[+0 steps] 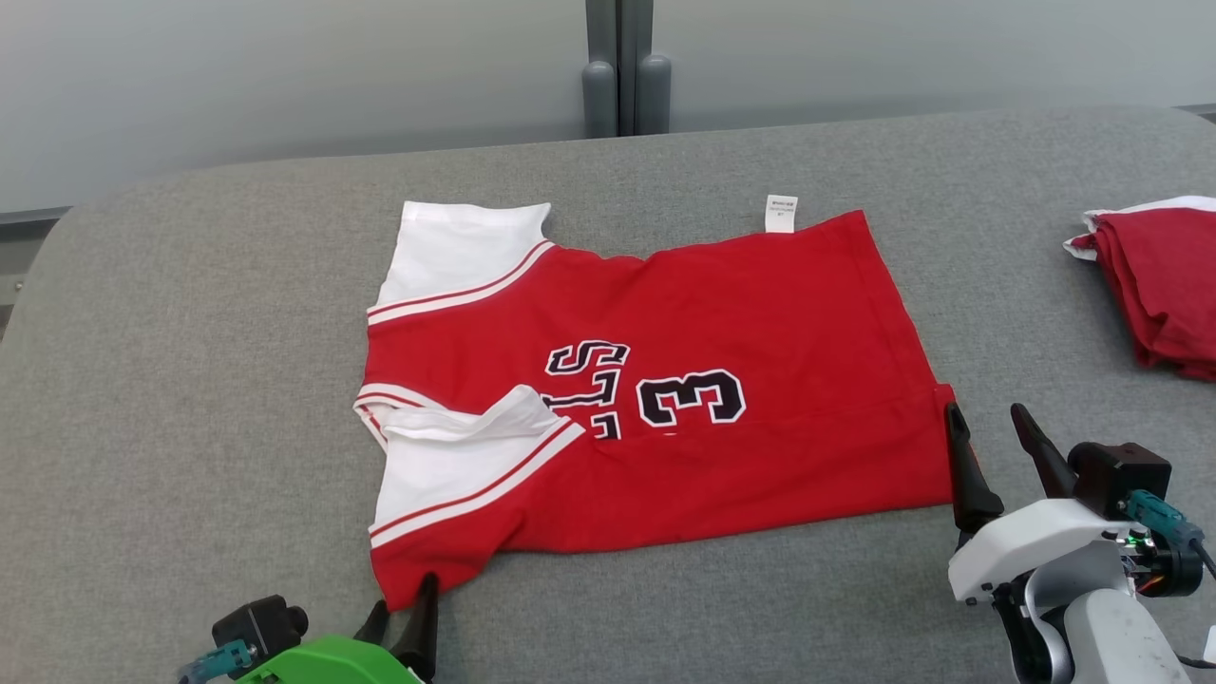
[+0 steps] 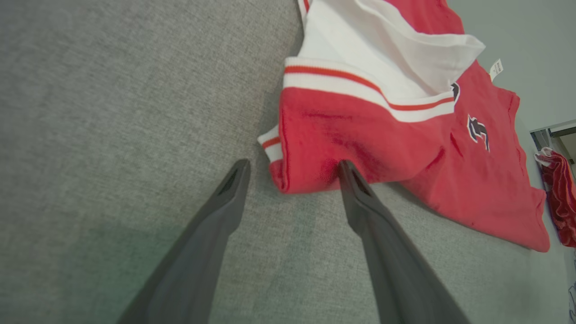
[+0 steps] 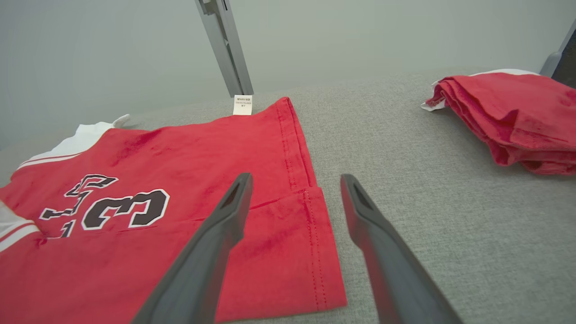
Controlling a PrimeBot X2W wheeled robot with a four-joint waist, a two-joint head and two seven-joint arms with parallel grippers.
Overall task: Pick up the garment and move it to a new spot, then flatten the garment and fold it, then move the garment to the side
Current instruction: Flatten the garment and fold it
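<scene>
A: Pose of the left gripper (image 1: 404, 600), from the head view?

B: Low at the bottom left on a green housing, pointing up toward the garment (image 1: 712, 304); spread fully wide; one fingertip against the near left corner of the red cloth; gripping nothing.

A: And of the right gripper (image 1: 988, 427)?

B: Raised at the lower right on a white forearm, tilted up and slightly left; also spread to the full; left fingertip just at the hem's near right corner, the other over bare grey table (image 1: 190, 427); holding nothing.

A: Place of the garment itself?

B: Flat in the middle of the table; sleeves to the left, hem to the right; near sleeve folded in over the chest; white care tag (image 1: 781, 213) at the far edge; well apart from a folded red pile (image 1: 1164, 285) at the right.

A: Left wrist view?

B: Aimed down along the left gripper (image 2: 293, 166); wide apart; right-hand finger touching the doubled edge of the garment (image 2: 360, 135), the other over bare table (image 2: 112, 112); cloth corner between them, unpinched.

A: Right wrist view?

B: Slanted low along the right gripper (image 3: 295, 180); wide apart again; left-hand finger above the hem corner of the garment (image 3: 202, 148), right-hand one above bare table (image 3: 450, 202); cannot tell whether either tip touches; nothing clasped.
</scene>
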